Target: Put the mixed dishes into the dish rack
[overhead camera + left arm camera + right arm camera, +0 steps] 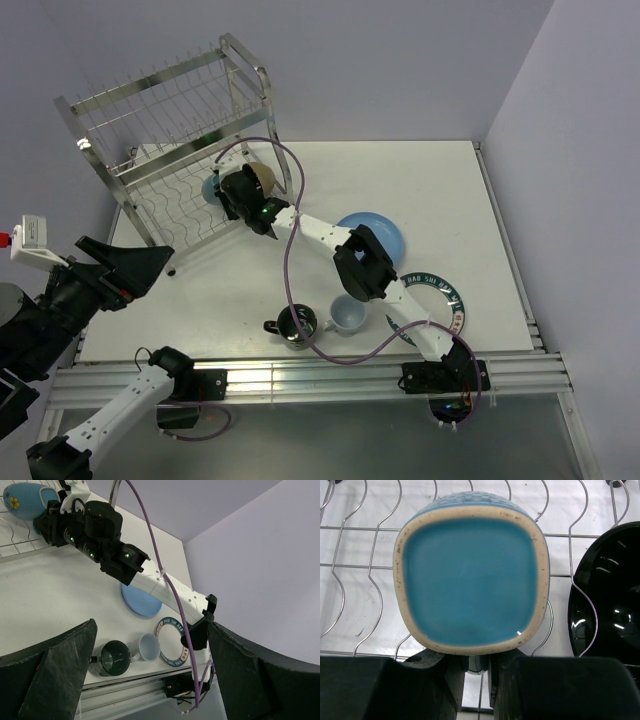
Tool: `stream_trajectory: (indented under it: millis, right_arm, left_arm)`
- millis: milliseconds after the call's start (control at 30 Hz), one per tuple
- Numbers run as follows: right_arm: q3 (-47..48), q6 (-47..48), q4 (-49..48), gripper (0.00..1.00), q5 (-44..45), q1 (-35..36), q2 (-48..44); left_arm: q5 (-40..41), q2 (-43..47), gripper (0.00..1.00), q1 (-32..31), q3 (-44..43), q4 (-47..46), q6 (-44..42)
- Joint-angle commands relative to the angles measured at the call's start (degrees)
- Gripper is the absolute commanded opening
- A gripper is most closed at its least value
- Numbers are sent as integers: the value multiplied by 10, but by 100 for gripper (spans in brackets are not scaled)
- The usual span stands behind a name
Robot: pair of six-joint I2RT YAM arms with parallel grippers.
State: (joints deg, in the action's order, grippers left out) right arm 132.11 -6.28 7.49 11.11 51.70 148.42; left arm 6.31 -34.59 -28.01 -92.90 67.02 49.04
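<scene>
The right gripper (476,661) is at the lower shelf of the rack (165,110), and its two fingers are drawn close together, pinching a small part at the underside of the blue mug (470,582). The mug lies on its side on the wavy wires, with its square glazed bottom turned toward the wrist camera. Just beside it on the same shelf stands the bowl (612,592), on its edge, with the shiny black inside facing the camera and one wire crossing in front of it. The left gripper (140,270) is held above the near left part of the table (480,200), well apart from the rack, and its fingers are spread wide with nothing between them. On the table, the light-blue plate (385,228) lies under the right arm. The white plate (452,297) with dark letters on its rim is nearer to the arm's base. The dark mug (297,325) and the pale cup (347,316) stand side by side near the front edge.
</scene>
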Motion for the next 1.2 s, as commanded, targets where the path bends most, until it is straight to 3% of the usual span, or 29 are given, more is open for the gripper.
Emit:
stream_trajectory:
  millis: [0, 267, 367, 800, 933, 1067, 1167]
  right_arm:
    - [46, 11, -47, 23, 12, -5, -9]
    - [47, 19, -54, 54, 12, -7, -8]
    - [49, 16, -57, 59, 6, -11, -6]
    - [43, 6, -61, 67, -23, -16, -15]
    - [-10, -35, -71, 68, -30, -14, -45]
    - [-32, -91, -95, 57, -38, -12, -61]
    - [-28, -111, -96, 57, -22, -6, -61]
  left_arm:
    - [-1, 4, 99, -1, -3, -10, 2]
    - [-3, 2, 99, -1, 4, -12, 0]
    - [-3, 3, 99, -1, 7, -11, 2]
    - [-4, 1, 99, -1, 24, -19, 1]
    - [-2, 1, 99, 0, 32, -23, 2]
    - [-5, 1, 99, -1, 39, -32, 2]
    - [-9, -1, 99, -1, 42, -37, 1]
